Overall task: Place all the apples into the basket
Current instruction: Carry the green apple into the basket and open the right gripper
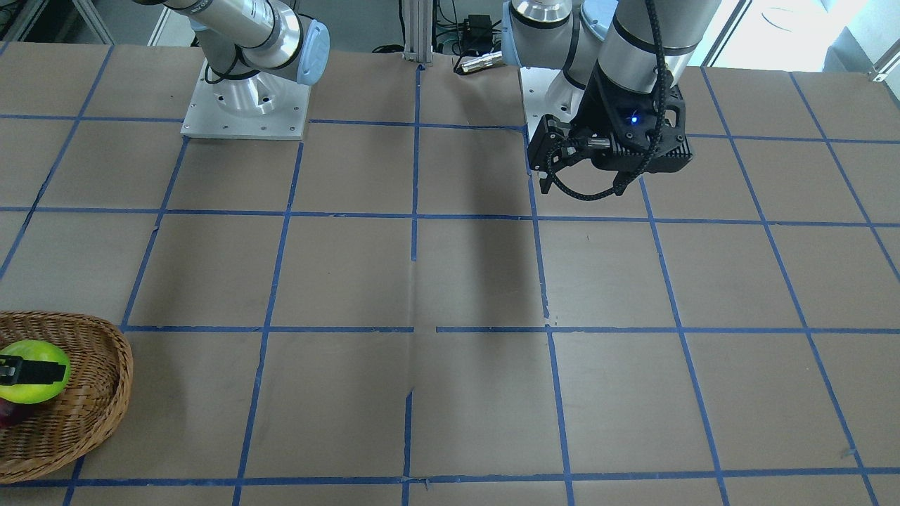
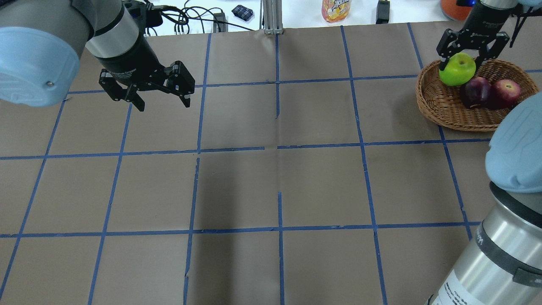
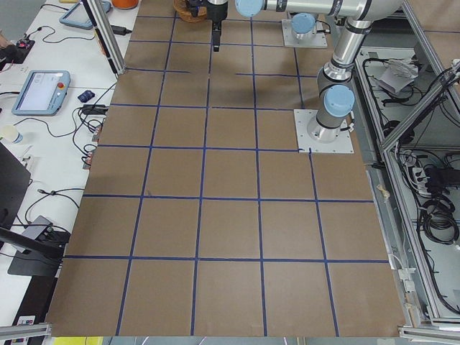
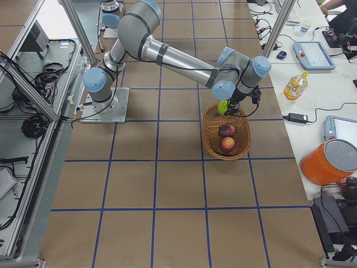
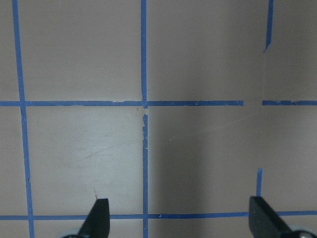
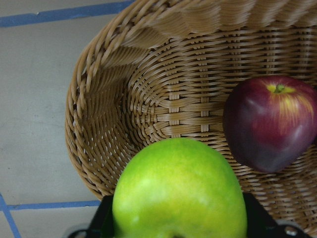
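Note:
The wicker basket (image 2: 440, 106) stands at the far right of the table; it also shows in the front view (image 1: 91, 414), the right exterior view (image 4: 209, 139) and the right wrist view (image 6: 148, 99). The maroon apple (image 2: 475, 92) (image 6: 270, 124) and the red apple (image 2: 506, 92) (image 4: 227, 144) lie inside it. My right gripper (image 2: 460, 63) is shut on the green apple (image 2: 457, 69) (image 6: 178, 191) (image 1: 33, 371) and holds it over the basket's left end. My left gripper (image 2: 163, 101) (image 5: 178, 218) is open and empty, above the bare table at the far left.
The table (image 2: 279, 178) is brown paper with a blue tape grid. A drink bottle (image 2: 335, 9), cables and small devices lie beyond the far edge. The arm bases (image 1: 246, 105) stand at the robot's side. An orange container (image 4: 329, 162) stands off the table.

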